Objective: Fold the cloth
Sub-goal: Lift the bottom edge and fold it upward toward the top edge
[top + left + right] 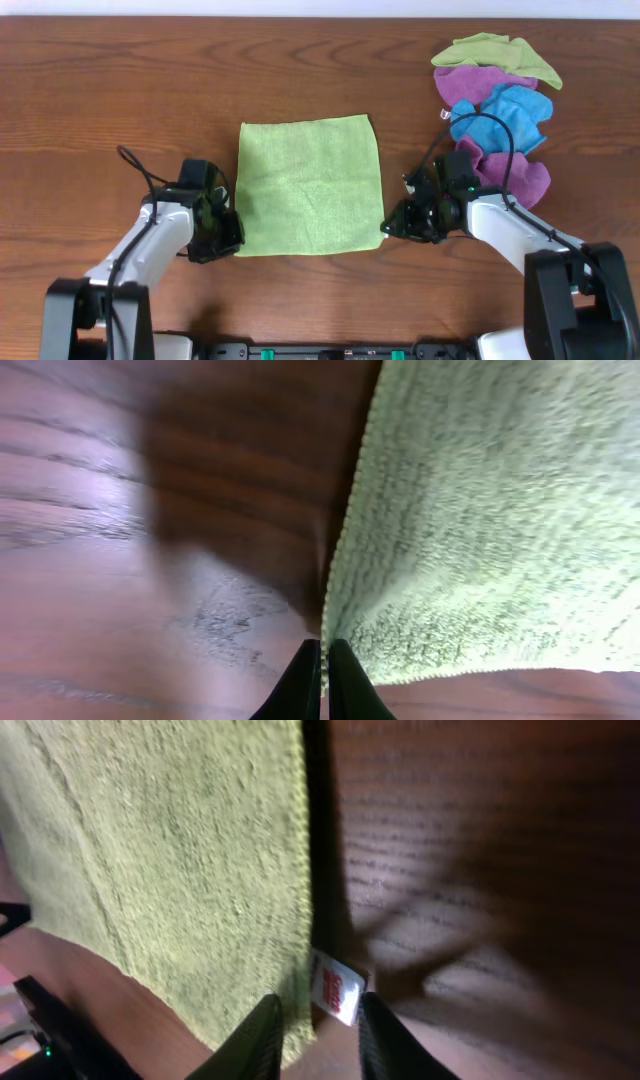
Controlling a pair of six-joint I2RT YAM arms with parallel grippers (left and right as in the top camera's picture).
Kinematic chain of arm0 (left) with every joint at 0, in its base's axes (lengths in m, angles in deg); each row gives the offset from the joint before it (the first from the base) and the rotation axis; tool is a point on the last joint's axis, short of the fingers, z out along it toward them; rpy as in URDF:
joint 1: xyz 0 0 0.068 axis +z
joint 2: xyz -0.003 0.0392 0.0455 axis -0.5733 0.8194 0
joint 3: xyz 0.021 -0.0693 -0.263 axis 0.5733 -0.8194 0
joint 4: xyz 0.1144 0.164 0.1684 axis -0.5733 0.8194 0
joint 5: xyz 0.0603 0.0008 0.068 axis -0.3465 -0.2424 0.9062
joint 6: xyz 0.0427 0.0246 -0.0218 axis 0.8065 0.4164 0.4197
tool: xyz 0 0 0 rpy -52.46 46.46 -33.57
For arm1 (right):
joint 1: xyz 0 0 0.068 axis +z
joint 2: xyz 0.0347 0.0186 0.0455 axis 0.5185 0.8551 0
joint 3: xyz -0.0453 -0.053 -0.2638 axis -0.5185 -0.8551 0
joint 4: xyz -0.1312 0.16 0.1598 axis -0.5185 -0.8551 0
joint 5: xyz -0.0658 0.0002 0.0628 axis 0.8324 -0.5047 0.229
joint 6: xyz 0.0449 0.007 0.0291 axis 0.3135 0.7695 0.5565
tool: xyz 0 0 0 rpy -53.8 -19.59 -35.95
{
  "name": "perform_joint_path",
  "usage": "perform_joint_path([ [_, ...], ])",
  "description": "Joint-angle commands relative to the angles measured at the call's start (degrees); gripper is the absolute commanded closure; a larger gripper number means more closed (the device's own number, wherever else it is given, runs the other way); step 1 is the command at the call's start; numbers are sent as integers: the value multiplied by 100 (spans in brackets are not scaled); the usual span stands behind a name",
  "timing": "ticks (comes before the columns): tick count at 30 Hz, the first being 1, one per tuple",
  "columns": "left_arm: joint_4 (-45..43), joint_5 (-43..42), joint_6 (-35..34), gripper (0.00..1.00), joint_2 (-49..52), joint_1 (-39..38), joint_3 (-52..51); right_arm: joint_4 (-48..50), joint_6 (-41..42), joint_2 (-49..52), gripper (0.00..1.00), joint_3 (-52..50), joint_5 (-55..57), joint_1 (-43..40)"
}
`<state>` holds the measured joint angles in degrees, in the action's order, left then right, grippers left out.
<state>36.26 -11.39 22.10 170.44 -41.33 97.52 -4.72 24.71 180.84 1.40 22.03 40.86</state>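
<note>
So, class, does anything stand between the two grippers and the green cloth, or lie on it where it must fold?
Nothing visible. The left gripper and right gripper are at the near corners of the cloth; its surface is bare; the cloth pile lies apart.

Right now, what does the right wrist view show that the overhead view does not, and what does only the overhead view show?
Only the right wrist view: a white tag with red print at the corner of the cloth, lying between the parted fingers of the right gripper.
Only the overhead view: the whole cloth spread flat, the left gripper at its near left corner, and a pile of green, purple and blue cloths at the far right.
Both: the cloth, the right gripper at its near right corner, and the wooden table.
</note>
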Motion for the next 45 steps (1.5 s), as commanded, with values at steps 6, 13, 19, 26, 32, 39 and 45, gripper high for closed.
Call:
perform_joint_path([
  [6, 109, 223, 35, 94, -125, -4, 101, 44, -92, 63, 69, -26, 57, 289],
  [13, 111, 223, 35, 94, -125, -4, 101, 63, -66, 63, 67, -26, 52, 658],
  [19, 127, 221, 33, 94, -125, -4, 101, -168, -66, 63, 71, -26, 50, 695],
  [26, 127, 216, 9, 94, -125, -4, 101, -203, -20, 63, 98, -26, 22, 695],
  [32, 249, 181, 11, 94, -140, -4, 201, -199, 90, 52, 98, -15, -326, 695],
  [39, 466, 186, 13, 94, -612, -4, 824, -168, 284, -186, 98, 293, -474, 695],
  [45, 332, 186, -9, 94, -686, -4, 1132, -98, 562, -258, 99, 894, -271, 695],
])
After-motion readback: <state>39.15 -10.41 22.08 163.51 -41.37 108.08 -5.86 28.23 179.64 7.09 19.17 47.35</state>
